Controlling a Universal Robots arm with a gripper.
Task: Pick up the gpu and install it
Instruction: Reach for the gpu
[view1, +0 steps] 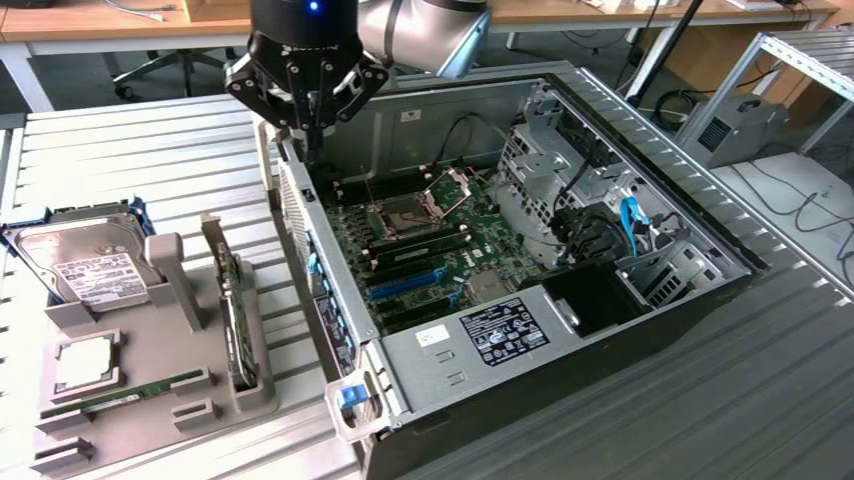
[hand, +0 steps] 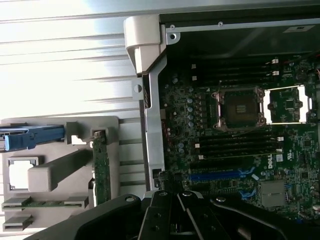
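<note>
Fingers (view1: 310, 148) are sitting pressed together with nothing between them, hanging just above the rear wall of the open computer case (view1: 296, 215), and I am watching them from both cameras. The gpu (view1: 238, 310) is standing on its edge in a narrow groove of the grey holder (view1: 134, 430) on the table (view1: 134, 170), just beside the case on the exterior view's left and well apart from the fingers. It is not yet touched.

I am judging the pick as not yet begun. Several risks are showing from here. Closed fingers coming down on the card's thin top edge would be pushing it rather than gripping it, and could be tilting it in its groove. The case wall is standing close by the gpu, so a wide approach could be clipping that wall. A grey post (view1: 174, 285) is rising right beside the card and the hard drive (view1: 91, 270) is lying near, crowding the other side. Inside the case, the blue slot (view1: 404, 287) is lying among tight memory rows, so a crooked grip would be making the seating go badly.
</note>
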